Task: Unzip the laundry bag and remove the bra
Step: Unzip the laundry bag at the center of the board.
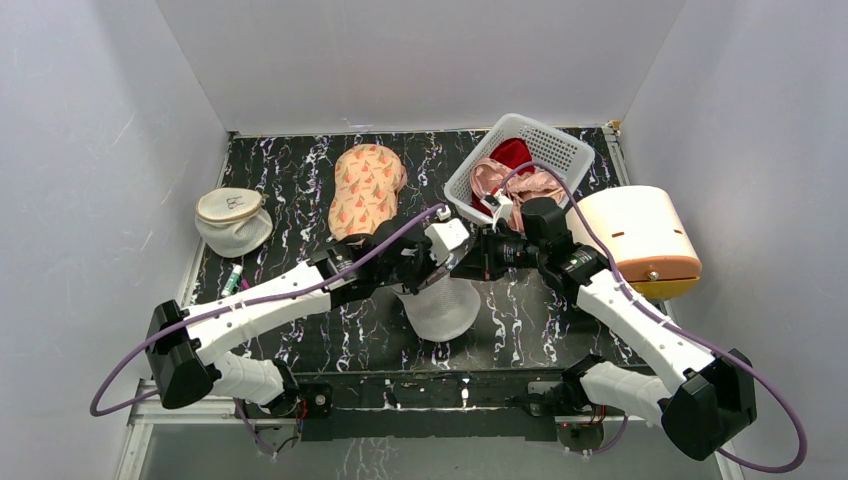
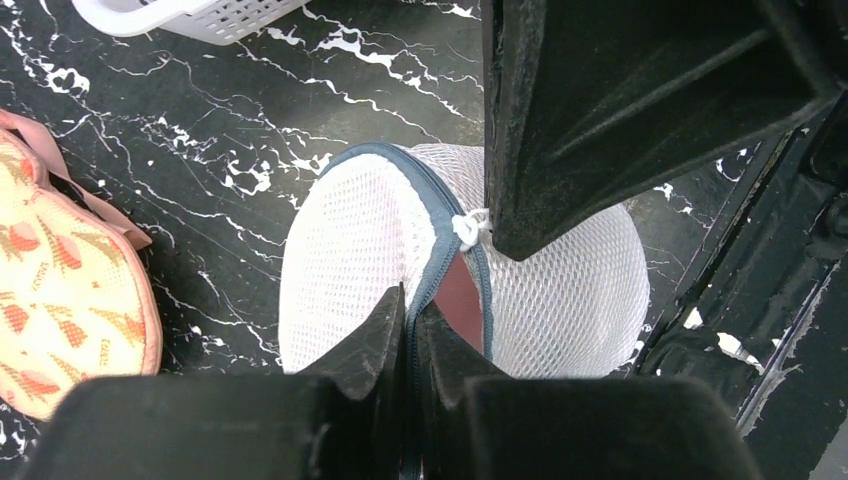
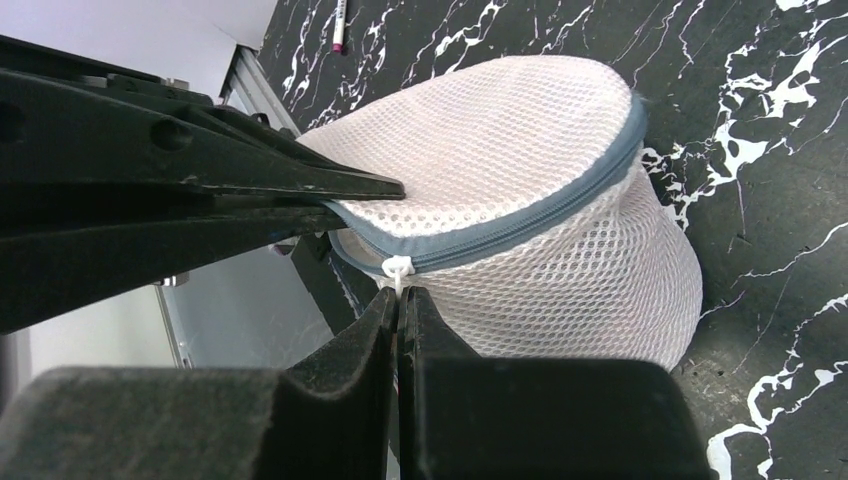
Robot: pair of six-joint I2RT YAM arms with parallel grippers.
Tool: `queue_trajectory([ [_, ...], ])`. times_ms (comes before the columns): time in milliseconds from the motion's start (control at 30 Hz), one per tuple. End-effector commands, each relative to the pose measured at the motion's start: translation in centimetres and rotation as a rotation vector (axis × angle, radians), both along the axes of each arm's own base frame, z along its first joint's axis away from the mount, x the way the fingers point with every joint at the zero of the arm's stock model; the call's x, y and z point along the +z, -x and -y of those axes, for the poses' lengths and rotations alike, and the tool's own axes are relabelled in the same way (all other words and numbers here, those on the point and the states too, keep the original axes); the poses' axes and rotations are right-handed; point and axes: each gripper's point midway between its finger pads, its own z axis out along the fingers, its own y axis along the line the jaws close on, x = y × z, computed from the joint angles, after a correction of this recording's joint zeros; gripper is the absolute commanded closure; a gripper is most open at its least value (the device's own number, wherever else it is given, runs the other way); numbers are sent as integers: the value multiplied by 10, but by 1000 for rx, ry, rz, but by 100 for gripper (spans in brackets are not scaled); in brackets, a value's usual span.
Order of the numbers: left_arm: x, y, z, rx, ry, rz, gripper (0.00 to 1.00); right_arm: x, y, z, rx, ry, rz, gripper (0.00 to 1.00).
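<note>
Round white mesh laundry bag (image 3: 520, 130), pinched from both sides.
Right gripper (image 3: 398, 292) nips its white cord zip pull (image 3: 397, 268); left gripper (image 2: 410, 300) clamps the grey zip band (image 3: 530, 222) just beside that pull.

Black marbled table (image 1: 290, 185), laundry bag (image 1: 440, 308) centre, patterned pad (image 1: 366, 188), cream-topped pouch (image 1: 232, 218), white basket (image 1: 545, 145), pen (image 1: 233, 278)

Laundry bag (image 1: 440, 312) top hidden in overhead view, contents unreadable through zip gap, basket (image 2: 190, 15) cropped.
</note>
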Motion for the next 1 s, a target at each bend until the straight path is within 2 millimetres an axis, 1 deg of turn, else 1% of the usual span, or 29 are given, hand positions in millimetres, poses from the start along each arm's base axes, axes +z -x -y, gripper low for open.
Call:
queue_trajectory([
  [0, 31, -7, -13, 42, 39, 83, 100, 35, -13, -3, -39, -55, 112, 100],
  [67, 35, -6, -16, 41, 42, 92, 100, 35, -20, 0, -78, -39, 120, 100],
  [200, 46, -3, -21, 38, 69, 113, 100, 28, -33, 8, -151, 26, 125, 100],
  [333, 57, -2, -26, 39, 90, 141, 100, 14, -46, 17, -214, 103, 109, 100],
  [433, 62, -3, -29, 54, 103, 161, 100, 6, -54, 24, -247, 130, 94, 100],
  [533, 63, -5, -32, 74, 111, 169, 100, -3, -62, 33, -287, 155, 84, 100],
  [700, 61, -6, -35, 99, 112, 165, 100, -29, -76, 56, -339, 181, 24, 100],
  [767, 60, -7, -35, 108, 113, 160, 100, -34, -79, 61, -345, 173, 11, 100],
  [867, 56, -6, -35, 115, 106, 146, 100, -30, -78, 59, -322, 156, 19, 100],
  [967, 45, -6, -36, 126, 78, 120, 100, -17, -70, 49, -253, 97, 42, 100],
])
